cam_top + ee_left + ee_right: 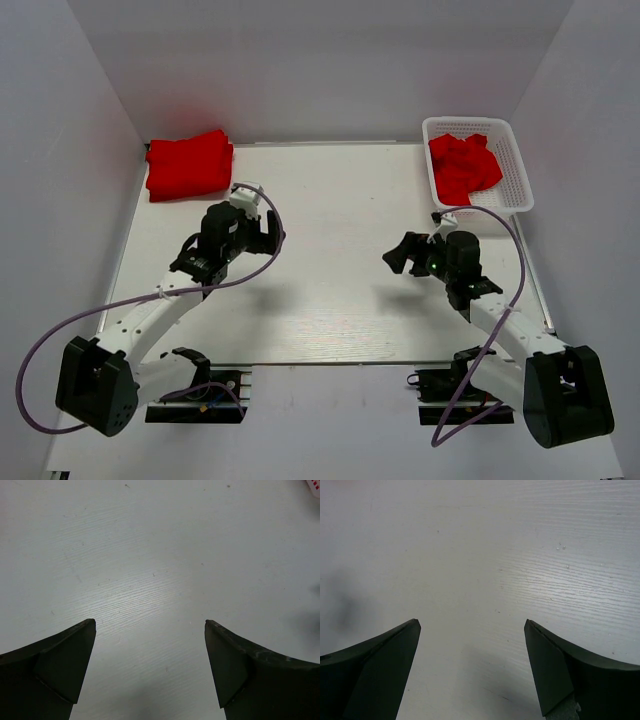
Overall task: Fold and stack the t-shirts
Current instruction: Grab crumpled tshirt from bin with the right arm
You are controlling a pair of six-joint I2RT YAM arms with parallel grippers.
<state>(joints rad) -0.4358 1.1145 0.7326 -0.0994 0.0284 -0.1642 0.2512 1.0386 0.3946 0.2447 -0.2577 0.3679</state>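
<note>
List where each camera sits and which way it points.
Top external: above and behind the bases, looking down at the table, folded shirts and basket; left arm and right arm show.
Left wrist: on the left arm, facing bare tabletop; the open left end effector shows.
Right wrist: the same, with the open right end effector.
Shared: both wrist views show the same white tabletop.

Bright, even overhead light; soft shadows under both arms (wrist views slightly hazy).
</note>
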